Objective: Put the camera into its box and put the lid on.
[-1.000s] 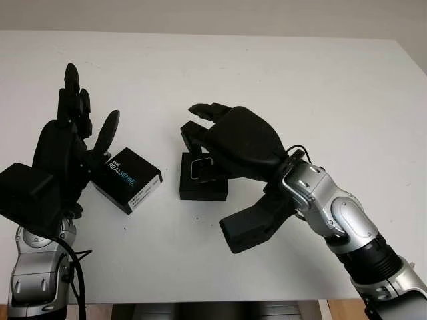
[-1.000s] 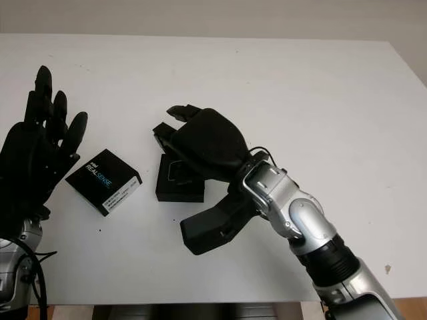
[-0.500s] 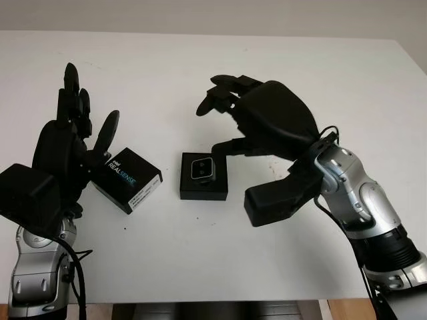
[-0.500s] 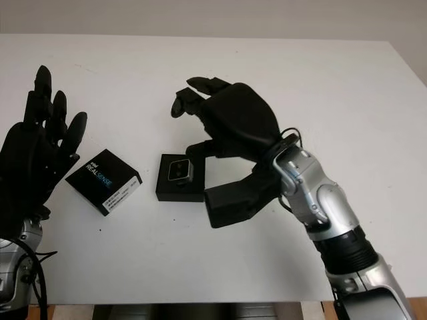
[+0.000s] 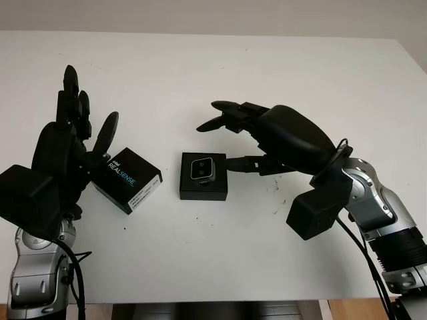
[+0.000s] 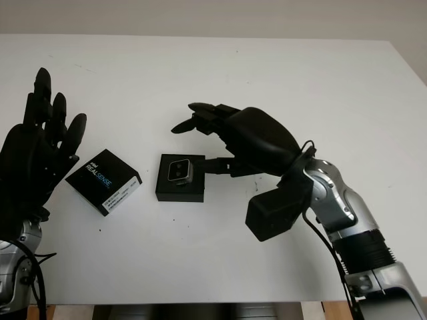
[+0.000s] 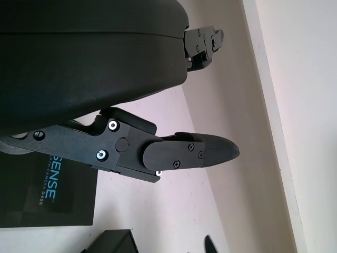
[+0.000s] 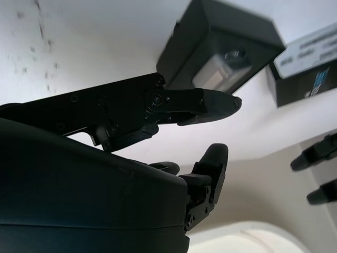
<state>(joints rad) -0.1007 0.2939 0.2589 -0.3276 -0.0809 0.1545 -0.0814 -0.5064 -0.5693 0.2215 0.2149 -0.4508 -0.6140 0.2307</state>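
The white desk (image 5: pixel 267 73) carries the whole job. The right robot hand (image 5: pixel 280 137), holding nothing, hangs just right of the open box (image 5: pixel 203 190), which serves as the landmark; the left robot hand (image 5: pixel 63 157), also empty, stands raised at the far side of the lid (image 5: pixel 127 179), which lies left of the box. The camera (image 5: pixel 201 169) already sits inside the box. The lid is next: it should be gripped by its edges, held level, squared over the box, and lowered straight.

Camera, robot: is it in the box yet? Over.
Both hands open: left hand, right hand. Camera in box. Lid off, beside it.
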